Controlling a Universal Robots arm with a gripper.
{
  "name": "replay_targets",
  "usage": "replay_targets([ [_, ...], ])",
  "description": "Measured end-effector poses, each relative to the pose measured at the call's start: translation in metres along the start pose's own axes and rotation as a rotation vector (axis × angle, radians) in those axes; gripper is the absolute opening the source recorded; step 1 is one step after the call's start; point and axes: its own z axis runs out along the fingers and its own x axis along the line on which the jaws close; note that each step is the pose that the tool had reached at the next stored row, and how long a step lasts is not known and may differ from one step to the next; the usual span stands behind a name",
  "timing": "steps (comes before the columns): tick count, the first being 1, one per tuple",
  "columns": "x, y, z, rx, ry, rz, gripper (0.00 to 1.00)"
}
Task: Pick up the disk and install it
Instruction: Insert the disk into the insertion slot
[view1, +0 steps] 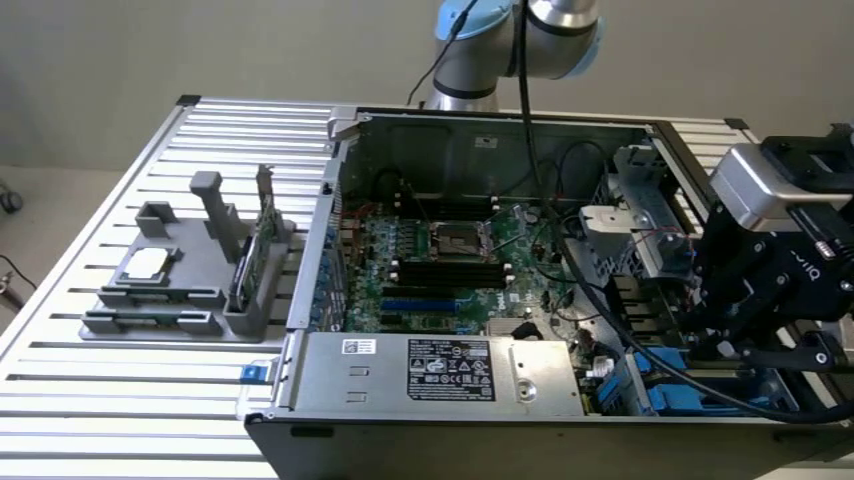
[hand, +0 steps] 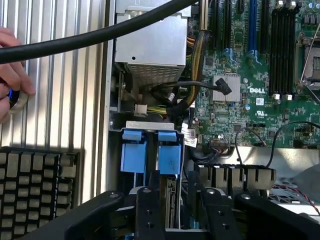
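Note:
The disk (hand: 169, 157) stands on edge in the drive bay (view1: 667, 392) at the case's front corner, on the exterior view's right. Its blue frame end sits level with a second blue-framed drive (hand: 134, 156) beside it. My gripper (hand: 182, 194) hangs over this bay and straddles the disk's silver edge. It is open: one black finger (hand: 150, 210) lies close along the disk, and a dark gap shows between the disk and the other finger. In the exterior view the gripper (view1: 731, 348) reaches down into the case by its side wall.
The open computer case (view1: 334, 200) lies on a slatted metal table, with the motherboard (view1: 441, 260) and the power supply (view1: 447, 368) inside. A grey parts holder (view1: 174, 290) stands at the exterior view's left. A black cable (hand: 100, 35) crosses over the bay. A person's hand (hand: 12, 70) rests beside the case.

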Motion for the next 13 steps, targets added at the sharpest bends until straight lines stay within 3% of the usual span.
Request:
replay_targets([
  [4, 0.000, -0.0002, -0.0006, -0.0001, 0.0034, 0.000, 0.18],
  [6, -0.001, -0.0001, -0.0023, -0.0003, 0.0040, 0.000, 0.18],
  [10, -0.002, 0.0015, -0.0187, -0.0004, 0.0046, 0.000, 0.18],
  [13, -0.002, 0.0018, -0.0215, -0.0004, 0.0045, 0.000, 0.18],
])
